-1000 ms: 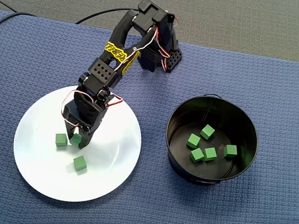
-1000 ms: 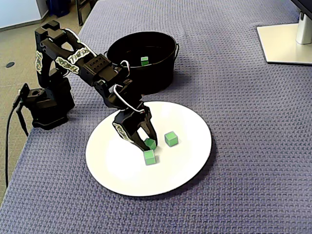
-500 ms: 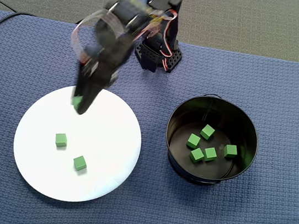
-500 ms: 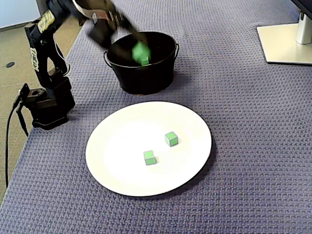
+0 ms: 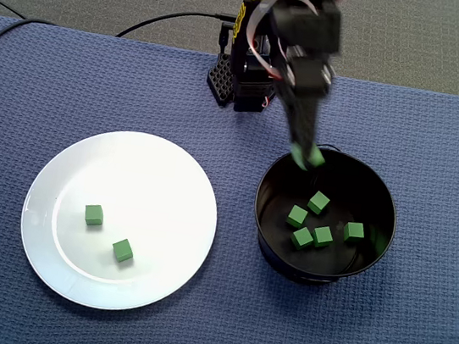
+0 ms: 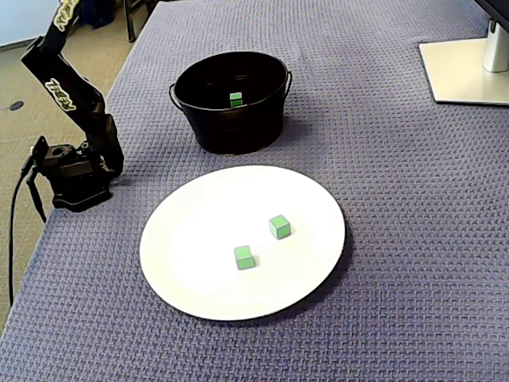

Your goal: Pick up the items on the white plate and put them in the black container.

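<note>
My gripper is clamped on a green cube, with the black bucket just beneath. The cube seems light, stiff and flat-faced, so pinching opposite faces suits it. Two other cubes lie well away on the white plate.

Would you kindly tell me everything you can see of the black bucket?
The black bucket is round, open-topped and looks like glossy metal, with two small wire handles on opposite sides. It stands upright on the blue cloth, beside the white plate and apart from it. Five green cubes lie on its floor. The tool hangs over its rim, shut on a sixth cube.
</note>
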You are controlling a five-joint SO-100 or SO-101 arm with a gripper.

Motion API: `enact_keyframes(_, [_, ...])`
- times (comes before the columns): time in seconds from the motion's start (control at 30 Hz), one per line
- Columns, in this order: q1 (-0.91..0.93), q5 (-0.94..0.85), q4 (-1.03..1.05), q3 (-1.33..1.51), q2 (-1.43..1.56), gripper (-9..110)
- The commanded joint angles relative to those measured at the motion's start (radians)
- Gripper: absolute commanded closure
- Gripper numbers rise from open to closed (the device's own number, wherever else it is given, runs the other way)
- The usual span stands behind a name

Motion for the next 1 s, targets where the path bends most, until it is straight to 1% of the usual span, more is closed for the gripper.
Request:
enact_keyframes(0.0, [-0.121, 0.057, -0.143, 0.296, 0.032, 102])
enact_keyframes(0.1, [-0.127, 0.061, -0.235, 0.476, -0.002, 102])
enact_keyframes(0.2, [-0.112, 0.058, -0.380, 0.635, -0.034, 102])
enact_keyframes(0.33, [-0.126, 0.035, -0.440, 0.750, -0.069, 102])
enact_keyframes(0.43, [-0.130, -0.018, -0.508, 0.824, -0.080, 101])
enact_keyframes(0.47, [-0.132, -0.043, -0.520, 0.834, -0.080, 96])
enact_keyframes(0.53, [-0.132, -0.052, -0.522, 0.845, -0.071, 72])
enact_keyframes(0.63, [-0.130, -0.034, -0.466, 0.802, -0.054, 57])
enact_keyframes(0.77, [-0.120, -0.048, -0.301, 0.632, -0.031, 50])
enact_keyframes(0.83, [-0.103, -0.067, -0.207, 0.517, -0.023, 48])
enact_keyframes(0.97, [-0.006, -0.150, -0.035, 0.245, -0.011, 45])
